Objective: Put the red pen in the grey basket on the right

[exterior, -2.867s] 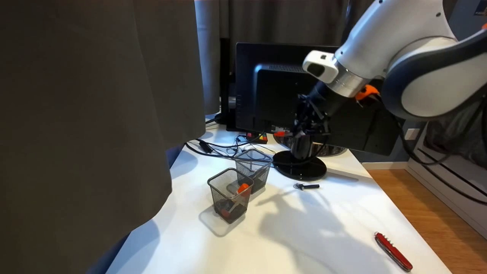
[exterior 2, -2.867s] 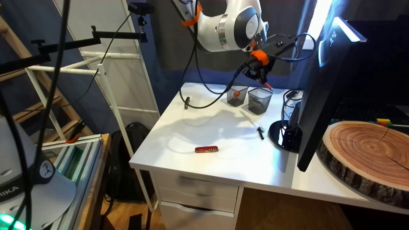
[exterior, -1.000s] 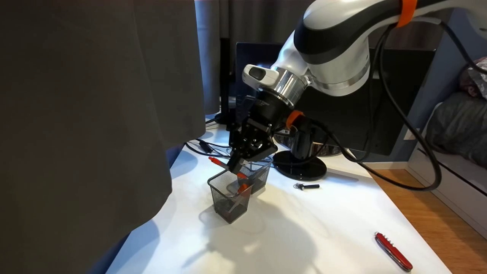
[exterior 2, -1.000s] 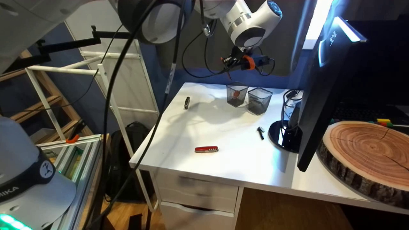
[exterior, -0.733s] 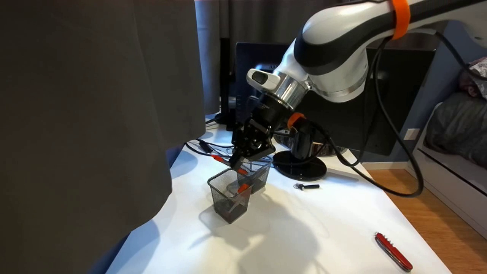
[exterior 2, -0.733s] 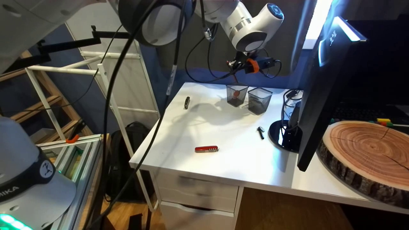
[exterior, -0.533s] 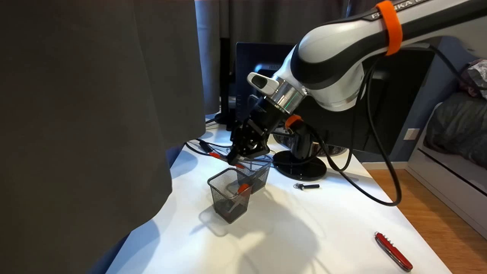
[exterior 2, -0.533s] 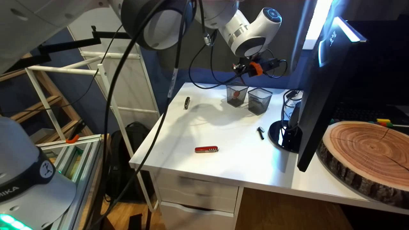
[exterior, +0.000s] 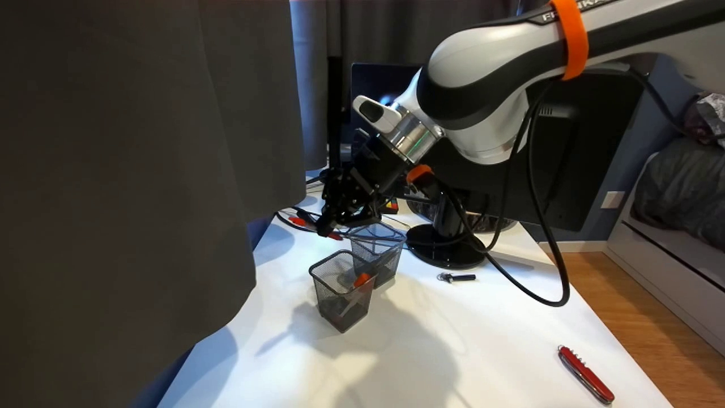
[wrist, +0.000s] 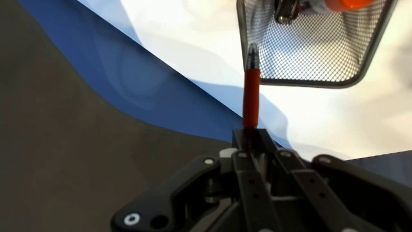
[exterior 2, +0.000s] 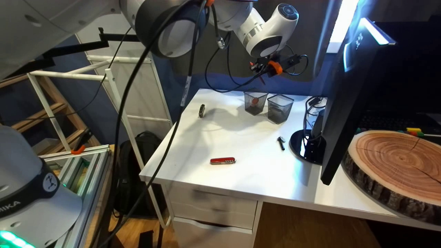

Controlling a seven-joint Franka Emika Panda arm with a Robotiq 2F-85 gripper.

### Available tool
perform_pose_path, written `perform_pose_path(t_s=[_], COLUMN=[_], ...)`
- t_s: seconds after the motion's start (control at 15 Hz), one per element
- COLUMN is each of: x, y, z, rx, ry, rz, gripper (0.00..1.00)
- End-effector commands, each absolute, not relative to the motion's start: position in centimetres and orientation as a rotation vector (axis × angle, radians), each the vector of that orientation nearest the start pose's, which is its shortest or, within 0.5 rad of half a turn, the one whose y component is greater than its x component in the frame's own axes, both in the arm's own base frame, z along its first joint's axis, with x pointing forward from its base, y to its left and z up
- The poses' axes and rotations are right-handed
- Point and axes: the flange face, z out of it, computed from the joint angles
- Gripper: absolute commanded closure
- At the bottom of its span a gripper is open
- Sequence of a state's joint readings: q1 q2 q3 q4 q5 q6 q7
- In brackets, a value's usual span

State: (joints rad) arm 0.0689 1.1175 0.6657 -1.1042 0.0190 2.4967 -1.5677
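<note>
My gripper is shut on the red pen, whose silver tip points away from the fingers in the wrist view. The gripper also shows in both exterior views, holding the pen tilted in the air. A grey mesh basket with an orange-capped item inside stands below; its rim shows in the wrist view, beside and beyond the pen tip. A second grey mesh basket stands beside it, on the right in an exterior view and out of the wrist view.
A red pocket knife and a small black item lie on the white desk. A small dark item lies near its edge. A monitor stands beside the baskets. A curtain hangs close by.
The arm has swung from beside the monitor toward the basket with the orange-capped item, carrying the pen. It dipped toward this basket, then rose slightly and moved back from it in the last half second.
</note>
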Motion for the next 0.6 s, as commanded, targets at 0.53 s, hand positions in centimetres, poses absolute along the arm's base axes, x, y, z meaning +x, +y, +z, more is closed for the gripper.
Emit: perform_pose_path(t_s=[0.53], x=[71.42], y=[37.94], z=[25.23], rx=[2.036], ry=[2.720], rz=[0.996], gripper=[0.97])
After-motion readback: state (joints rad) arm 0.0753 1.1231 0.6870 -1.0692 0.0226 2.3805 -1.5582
